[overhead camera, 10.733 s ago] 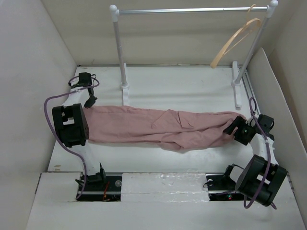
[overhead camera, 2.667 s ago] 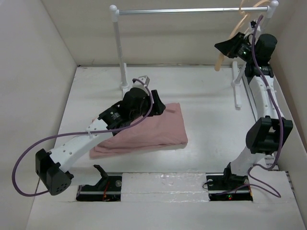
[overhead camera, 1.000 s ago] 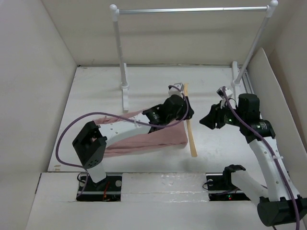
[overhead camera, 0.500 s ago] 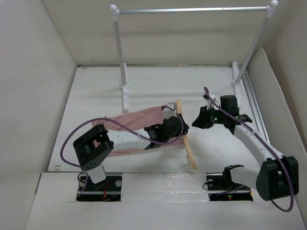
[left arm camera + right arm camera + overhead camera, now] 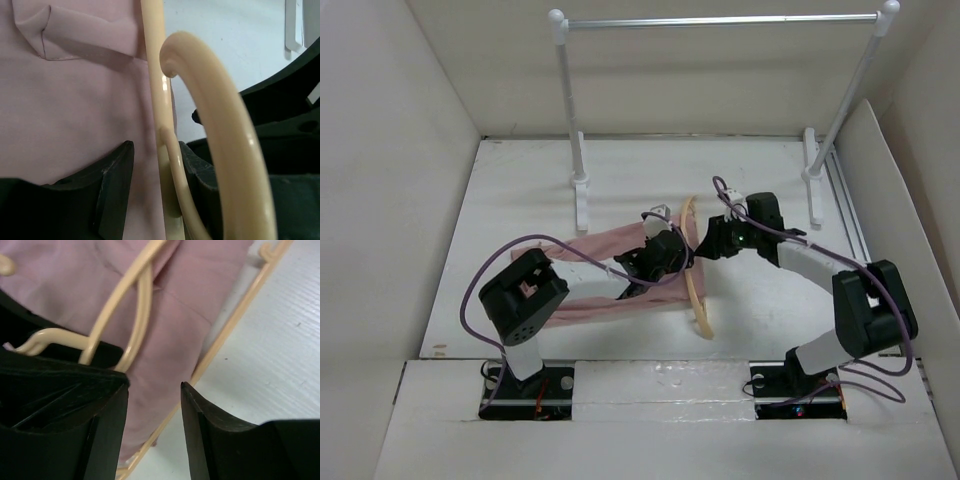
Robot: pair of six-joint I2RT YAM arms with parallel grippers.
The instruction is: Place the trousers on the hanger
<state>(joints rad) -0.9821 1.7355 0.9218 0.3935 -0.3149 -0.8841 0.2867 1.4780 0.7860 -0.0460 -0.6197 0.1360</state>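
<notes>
The dusty-pink trousers [image 5: 590, 285] lie folded on the white table. The light-tan wooden hanger [image 5: 692, 280] lies at their right end, its hook near the grippers. My left gripper [image 5: 672, 252] sits over the trousers' right end. In the left wrist view [image 5: 156, 147] it is shut on the hanger [image 5: 154, 75], with pink fabric [image 5: 75, 90] beside the rod and the hook [image 5: 220, 115] curving close by. My right gripper [image 5: 708, 245] is just right of it. In the right wrist view [image 5: 154, 385] it is open above the trousers' edge [image 5: 190, 285] and the hanger's arms [image 5: 136, 305].
The silver-and-white clothes rail [image 5: 720, 20] stands at the back, its left post foot [image 5: 582, 200] just behind the trousers and its right foot [image 5: 812, 180] behind my right arm. White walls close in both sides. Purple cables loop off both arms.
My left gripper has drawn the hanger a little left and back over the trousers. My right gripper has moved left, close up to the hanger and the left gripper.
</notes>
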